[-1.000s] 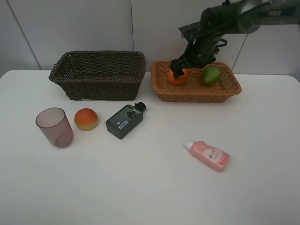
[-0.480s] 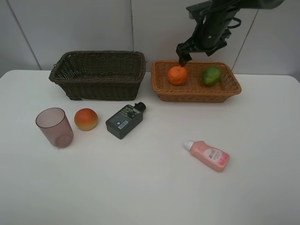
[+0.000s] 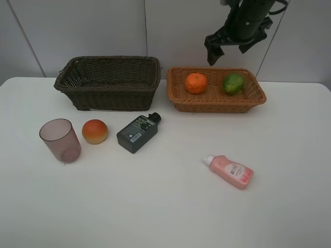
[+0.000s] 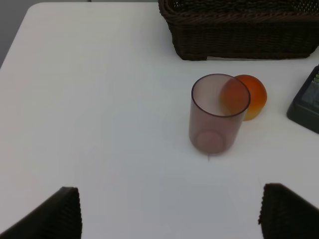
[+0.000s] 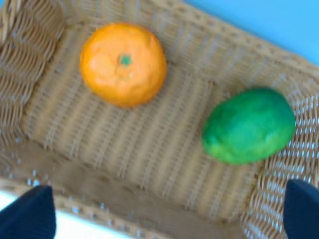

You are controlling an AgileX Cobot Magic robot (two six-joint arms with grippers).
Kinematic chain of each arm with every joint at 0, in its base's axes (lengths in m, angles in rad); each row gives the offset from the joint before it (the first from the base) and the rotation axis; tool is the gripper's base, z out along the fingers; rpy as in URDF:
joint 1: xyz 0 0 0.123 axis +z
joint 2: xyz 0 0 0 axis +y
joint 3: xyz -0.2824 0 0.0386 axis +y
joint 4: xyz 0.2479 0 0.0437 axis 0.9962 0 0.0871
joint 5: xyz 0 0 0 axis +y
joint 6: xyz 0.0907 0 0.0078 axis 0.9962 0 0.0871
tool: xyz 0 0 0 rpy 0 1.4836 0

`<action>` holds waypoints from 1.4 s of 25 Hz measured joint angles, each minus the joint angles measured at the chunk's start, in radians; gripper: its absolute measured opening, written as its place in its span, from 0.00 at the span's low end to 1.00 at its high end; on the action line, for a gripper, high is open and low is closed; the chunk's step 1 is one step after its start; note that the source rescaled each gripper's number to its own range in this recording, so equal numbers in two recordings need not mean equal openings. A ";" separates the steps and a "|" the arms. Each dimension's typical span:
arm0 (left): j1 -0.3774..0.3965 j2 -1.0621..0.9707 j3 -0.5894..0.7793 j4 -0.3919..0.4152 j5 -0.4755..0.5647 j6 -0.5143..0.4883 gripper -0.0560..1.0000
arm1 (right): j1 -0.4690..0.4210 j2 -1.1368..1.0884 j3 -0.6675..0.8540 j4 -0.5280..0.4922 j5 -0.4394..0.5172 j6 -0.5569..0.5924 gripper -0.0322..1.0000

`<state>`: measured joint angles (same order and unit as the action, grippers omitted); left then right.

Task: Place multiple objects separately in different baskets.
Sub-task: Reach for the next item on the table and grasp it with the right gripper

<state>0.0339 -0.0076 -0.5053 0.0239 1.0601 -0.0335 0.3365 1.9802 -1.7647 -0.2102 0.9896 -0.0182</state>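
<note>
The orange and the green lime lie apart inside the light tan basket. My right gripper hangs open and empty well above them. The dark brown basket holds nothing that I can see. In front of it stand the mauve cup, the peach and the dark grey bottle. The pink bottle lies on its side, front right. My left gripper is open above the table near the cup.
The white table meets a pale wall just behind the two baskets. The baskets stand side by side with a narrow gap between them. In the exterior view the left arm is out of frame.
My right gripper has let go of the orange and risen up and to the right, out of the tan basket. The orange stays where it was set down.
</note>
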 joint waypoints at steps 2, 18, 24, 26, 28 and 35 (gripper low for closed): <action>0.000 0.000 0.000 0.000 0.000 0.000 0.93 | 0.000 -0.026 0.053 0.000 0.000 0.000 1.00; 0.000 0.000 0.000 0.000 0.000 0.000 0.93 | 0.000 -0.341 0.529 0.000 -0.152 0.000 1.00; 0.000 0.000 0.000 0.000 0.000 0.000 0.93 | 0.000 -0.376 0.637 0.003 -0.135 0.000 1.00; 0.000 0.000 0.000 0.000 0.000 0.000 0.93 | 0.000 -0.377 0.668 0.025 -0.133 -0.021 1.00; 0.000 0.000 0.000 0.000 0.000 0.000 0.93 | 0.003 -0.377 0.699 0.058 -0.131 -0.061 1.00; 0.000 0.000 0.000 0.000 0.000 0.000 0.93 | 0.048 -0.374 0.787 0.151 -0.181 -0.215 1.00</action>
<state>0.0339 -0.0076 -0.5053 0.0239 1.0601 -0.0335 0.3841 1.6067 -0.9778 -0.0595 0.8087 -0.2327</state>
